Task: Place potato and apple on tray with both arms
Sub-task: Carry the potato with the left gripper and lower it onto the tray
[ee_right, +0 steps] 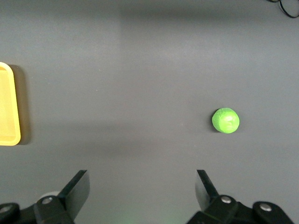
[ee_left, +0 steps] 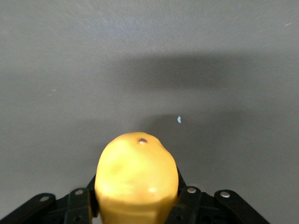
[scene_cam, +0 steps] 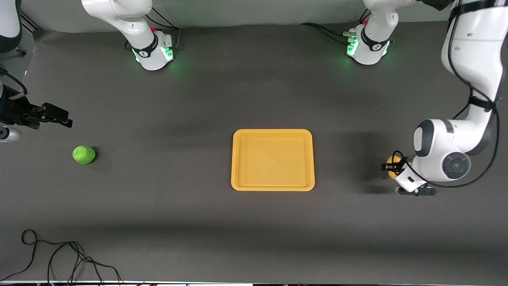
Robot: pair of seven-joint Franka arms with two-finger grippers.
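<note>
Left end effector [ee_left: 135, 205] is clamped on the small yellow-tan oval potato [ee_left: 136, 177], low over the dark counter [scene_cam: 254, 222], 3 o'clock of the flat orange-yellow plastic tray [scene_cam: 273, 159]. The grip looks shallow on smooth skin, so the potato could slip in transit.

Right end effector [ee_right: 142, 186] hangs spread wide, above the counter at the right arm's end. The round bright green apple [scene_cam: 83, 154] lies untouched at the tray's 9 o'clock and may roll if nudged off-centre.

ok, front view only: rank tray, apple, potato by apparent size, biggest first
1. tray, by far the largest.
2. apple, fully visible on the table toward the right arm's end.
3. potato, but unsure: it sits between the left gripper's fingers, partly hidden by the wrist, so only part shows. It may match the apple.
</note>
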